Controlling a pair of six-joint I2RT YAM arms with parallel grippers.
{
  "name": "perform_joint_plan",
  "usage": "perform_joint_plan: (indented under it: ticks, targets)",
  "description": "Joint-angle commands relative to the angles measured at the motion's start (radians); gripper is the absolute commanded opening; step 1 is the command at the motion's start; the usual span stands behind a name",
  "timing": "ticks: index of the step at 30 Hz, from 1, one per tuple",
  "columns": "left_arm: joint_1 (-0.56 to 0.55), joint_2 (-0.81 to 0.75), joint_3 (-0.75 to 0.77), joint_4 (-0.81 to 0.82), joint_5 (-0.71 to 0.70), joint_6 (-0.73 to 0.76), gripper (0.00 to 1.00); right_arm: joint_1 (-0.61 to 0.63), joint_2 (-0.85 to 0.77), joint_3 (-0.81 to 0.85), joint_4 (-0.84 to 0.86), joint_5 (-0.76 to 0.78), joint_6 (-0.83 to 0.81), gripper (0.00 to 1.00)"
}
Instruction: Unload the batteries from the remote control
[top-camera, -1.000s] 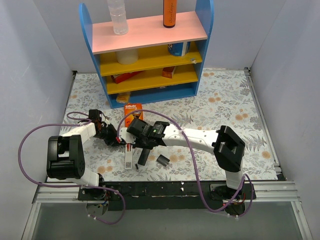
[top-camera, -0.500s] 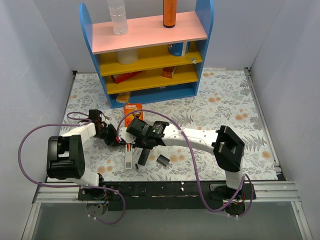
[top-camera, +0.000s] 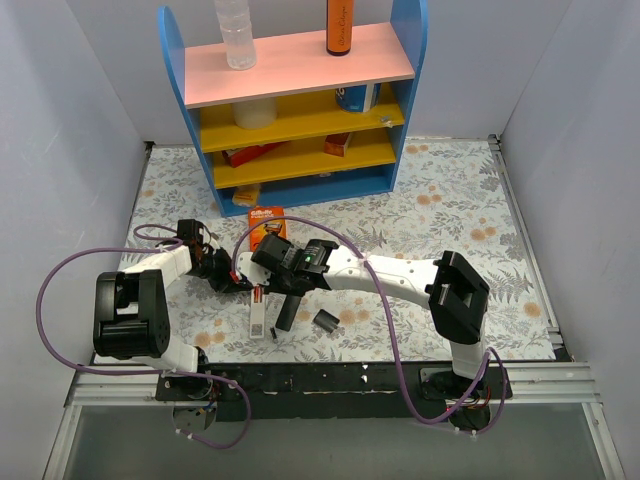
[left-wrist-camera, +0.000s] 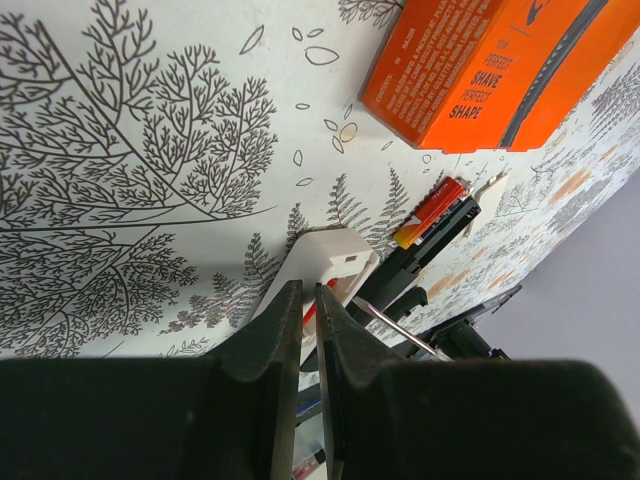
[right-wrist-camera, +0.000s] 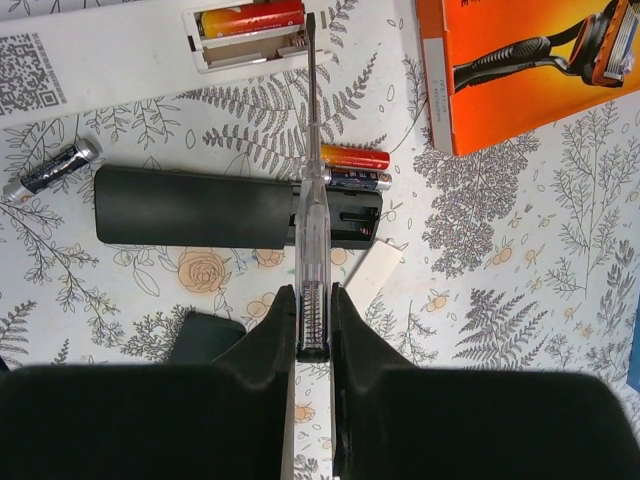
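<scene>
Pinching a screwdriver (right-wrist-camera: 312, 200), the right pincer (right-wrist-camera: 312, 300) faces the farther battery (right-wrist-camera: 250, 19), which lies crosswise just left of the tip.

Red-orange batteries (right-wrist-camera: 355, 157), black bar (right-wrist-camera: 190, 205), orange package (right-wrist-camera: 520, 60), fern-patterned table (right-wrist-camera: 500, 250).

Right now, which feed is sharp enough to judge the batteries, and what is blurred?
Left wrist view: orange battery and mat print sharp, left hand a dark blur. Right wrist view: batteries crisp, right hand dark and soft around the clear tool. Top external view: even light, batteries too small to judge.
</scene>
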Motion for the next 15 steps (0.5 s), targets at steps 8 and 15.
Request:
perform_joint_plan:
  ticks: [8,15]
  targets:
    - [0.002,-0.018,-0.011,0.007,0.017,0.009,0.10,0.007,-0.005,0.012,-0.039,-0.025,0.017,0.01]
    - [0.002,-0.018,-0.014,0.010,0.017,0.009,0.10,0.009,0.024,0.028,-0.046,-0.037,0.018,0.01]
